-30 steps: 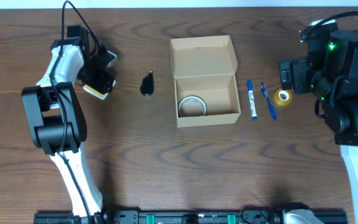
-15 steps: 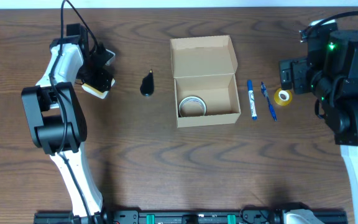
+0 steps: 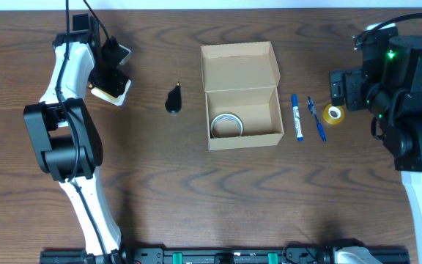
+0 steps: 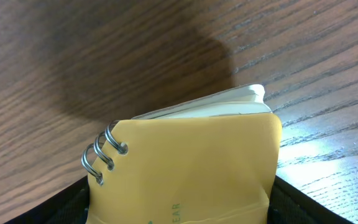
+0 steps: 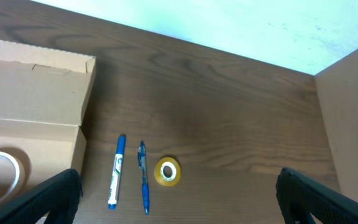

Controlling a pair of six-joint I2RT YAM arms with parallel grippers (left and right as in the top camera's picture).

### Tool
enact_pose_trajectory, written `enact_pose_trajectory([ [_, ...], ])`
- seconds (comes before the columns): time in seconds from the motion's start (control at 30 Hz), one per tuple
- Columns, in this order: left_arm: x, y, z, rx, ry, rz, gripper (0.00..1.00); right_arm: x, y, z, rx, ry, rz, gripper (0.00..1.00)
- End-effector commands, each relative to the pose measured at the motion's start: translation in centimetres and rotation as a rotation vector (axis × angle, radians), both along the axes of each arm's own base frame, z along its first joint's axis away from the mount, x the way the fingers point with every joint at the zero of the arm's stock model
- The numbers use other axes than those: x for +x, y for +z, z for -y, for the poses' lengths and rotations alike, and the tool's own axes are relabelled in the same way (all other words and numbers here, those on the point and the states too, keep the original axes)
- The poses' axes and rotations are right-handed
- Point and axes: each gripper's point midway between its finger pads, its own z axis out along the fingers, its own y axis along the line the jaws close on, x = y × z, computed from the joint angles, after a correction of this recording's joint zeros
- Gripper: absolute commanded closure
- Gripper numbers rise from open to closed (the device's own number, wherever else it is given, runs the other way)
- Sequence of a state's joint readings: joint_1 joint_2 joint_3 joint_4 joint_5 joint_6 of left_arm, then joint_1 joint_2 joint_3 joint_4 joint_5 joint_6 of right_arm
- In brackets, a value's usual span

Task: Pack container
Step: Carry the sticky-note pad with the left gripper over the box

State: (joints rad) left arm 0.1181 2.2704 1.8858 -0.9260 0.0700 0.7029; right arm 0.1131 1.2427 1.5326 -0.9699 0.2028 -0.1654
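Observation:
The tan cardboard container [image 3: 244, 117] stands open at the table's middle, its flap lid folded back, with a roll of clear tape [image 3: 226, 125] inside; it also shows in the right wrist view [image 5: 30, 124]. My left gripper [image 3: 112, 82] is shut on a yellow ring-bound notepad [image 4: 185, 168], held above the table at the far left. My right gripper [image 5: 179, 211] is open and empty, high over the right side, above a blue marker [image 5: 116, 171], a blue pen [image 5: 143, 177] and a yellow tape roll [image 5: 168, 172].
A small black object [image 3: 174, 99] lies between the left arm and the container. The marker [image 3: 297, 116], pen [image 3: 316, 119] and yellow tape [image 3: 334, 114] lie in a row right of the container. A tan wall shows at the right wrist view's right edge [image 5: 353, 124].
My left gripper has lifted the notepad and moved it toward the table's far edge. The right arm has not moved.

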Motion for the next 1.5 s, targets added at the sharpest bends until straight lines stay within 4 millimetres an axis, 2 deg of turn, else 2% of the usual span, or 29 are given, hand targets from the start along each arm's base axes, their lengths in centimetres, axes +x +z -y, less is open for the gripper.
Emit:
enact_pose_trajectory([
  [0.0,1.3,0.8,0.5,0.023,-0.003,0.029,0.23,0.1,0.6,-0.1,-0.006,-0.001,0.011,0.01],
  [0.37,4.9,5.9,3.5,0.051,-0.027,0.167,0.22,0.5,0.0,-0.1,-0.008,-0.001,-0.005,0.01],
  [0.63,5.9,8.7,6.9,0.039,-0.067,0.223,0.22,0.8,-0.4,-0.1,-0.009,-0.001,-0.019,0.01],
  [1.07,4.1,10.6,12.6,0.012,-0.127,0.186,0.23,1.3,-0.6,-0.2,-0.010,-0.002,-0.021,0.01],
  [1.23,3.3,12.6,16.1,-0.013,-0.159,0.202,0.23,1.4,-0.8,-0.2,-0.011,-0.002,-0.026,0.01],
  [1.47,1.0,14.9,22.2,-0.078,-0.264,0.203,0.23,1.8,-1.5,-0.2,-0.013,-0.002,-0.046,0.01],
])
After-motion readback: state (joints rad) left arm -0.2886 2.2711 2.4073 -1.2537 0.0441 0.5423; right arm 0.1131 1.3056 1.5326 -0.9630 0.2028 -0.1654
